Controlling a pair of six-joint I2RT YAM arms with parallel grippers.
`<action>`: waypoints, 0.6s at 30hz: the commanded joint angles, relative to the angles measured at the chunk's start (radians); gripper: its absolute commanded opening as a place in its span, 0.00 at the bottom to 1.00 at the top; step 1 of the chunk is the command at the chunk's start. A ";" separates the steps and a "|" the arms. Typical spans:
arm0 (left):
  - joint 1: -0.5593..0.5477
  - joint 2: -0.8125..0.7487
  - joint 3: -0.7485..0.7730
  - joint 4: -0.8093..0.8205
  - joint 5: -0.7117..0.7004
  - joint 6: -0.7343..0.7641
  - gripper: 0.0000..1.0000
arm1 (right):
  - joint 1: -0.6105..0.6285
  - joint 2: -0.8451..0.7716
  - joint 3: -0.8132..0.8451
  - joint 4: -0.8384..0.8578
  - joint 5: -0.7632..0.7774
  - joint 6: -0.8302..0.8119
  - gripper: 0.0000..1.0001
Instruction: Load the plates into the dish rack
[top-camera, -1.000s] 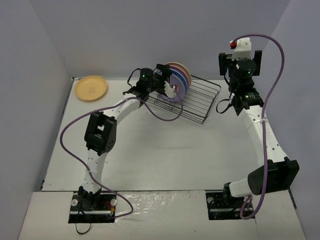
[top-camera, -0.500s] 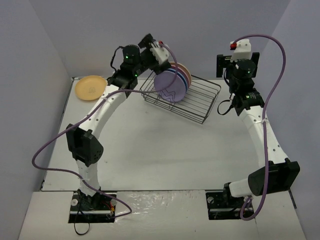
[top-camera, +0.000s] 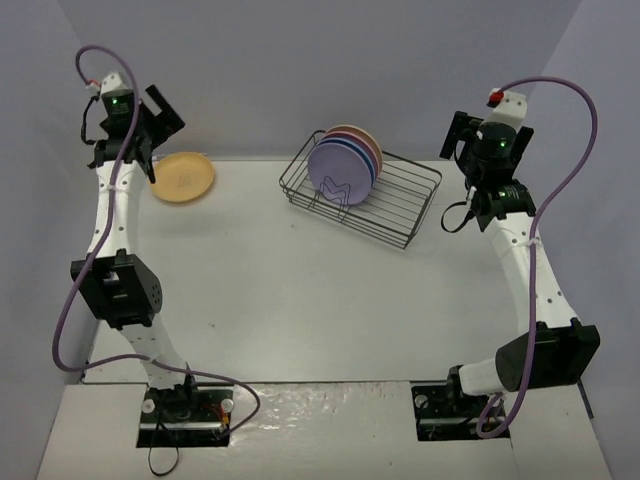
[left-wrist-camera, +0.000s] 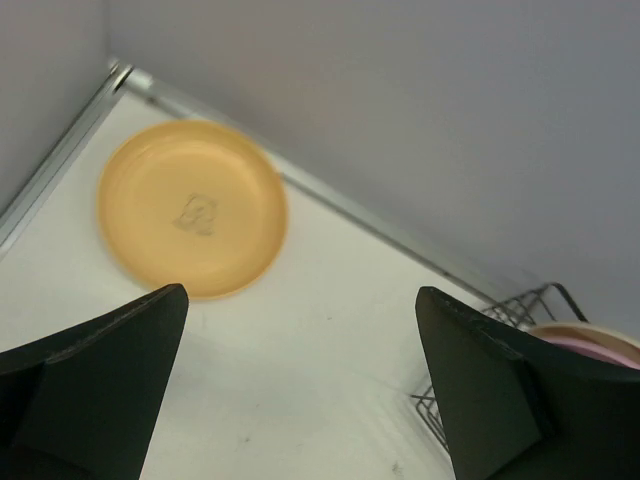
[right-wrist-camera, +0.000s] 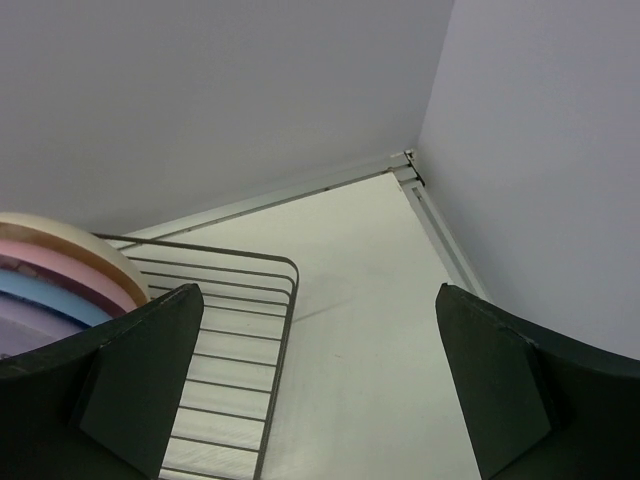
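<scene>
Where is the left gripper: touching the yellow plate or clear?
Apart. Left wrist view: the open left gripper hangs well above the yellow plate.

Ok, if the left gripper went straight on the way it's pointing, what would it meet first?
The left gripper would likely meet the grey back wall beyond the yellow-orange plate; depth is unclear.

The dish rack (top-camera: 398, 205) is thin dark wire, seemingly metal. The plates (top-camera: 341, 172) standing in it and the yellow-orange plate (top-camera: 182, 177) well left of the rack look smooth and matt. The white table (top-camera: 300, 290) under the rack is smooth, faintly shiny.
</scene>
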 joint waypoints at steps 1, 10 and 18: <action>0.120 0.080 0.024 -0.125 0.048 -0.244 0.97 | -0.028 -0.023 -0.008 0.043 0.042 0.064 1.00; 0.197 0.420 0.369 -0.342 0.017 -0.213 0.97 | -0.065 -0.035 -0.021 0.042 0.097 0.057 1.00; 0.202 0.568 0.465 -0.377 -0.072 -0.223 0.97 | -0.078 -0.045 -0.034 0.045 0.116 0.052 1.00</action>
